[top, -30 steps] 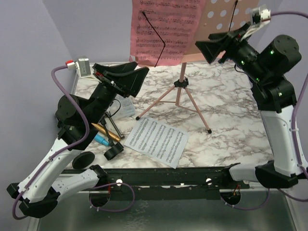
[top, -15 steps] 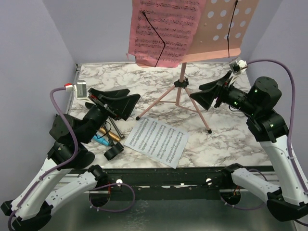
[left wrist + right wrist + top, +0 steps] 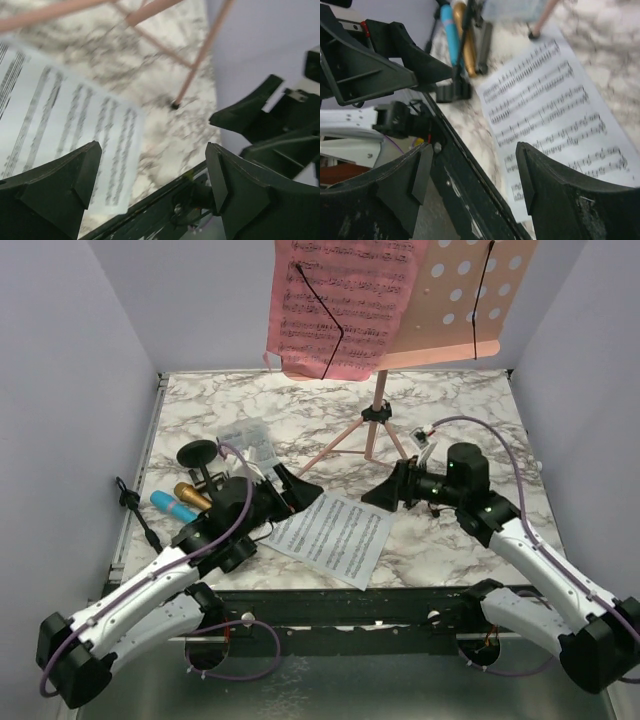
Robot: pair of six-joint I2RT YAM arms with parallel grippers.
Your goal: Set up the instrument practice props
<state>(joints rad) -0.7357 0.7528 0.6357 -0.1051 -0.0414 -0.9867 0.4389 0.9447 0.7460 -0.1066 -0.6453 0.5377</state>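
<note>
Left gripper: fingers wide apart, nothing between them, well above the table by the left corner of the white printed sheet-music page. The page lies flat on the marble-patterned table. Right gripper: wide, empty, by the page's right corner. Pink perforated music rack on thin tripod legs stands behind, carrying a pink sheet-music page.

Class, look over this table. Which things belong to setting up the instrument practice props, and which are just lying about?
Belong to the job:
- pink music stand
- pink sheet music
- white sheet music
- gold microphone
- blue microphone
- black round-based microphone mount

Just lying about:
- clear plastic box
</note>
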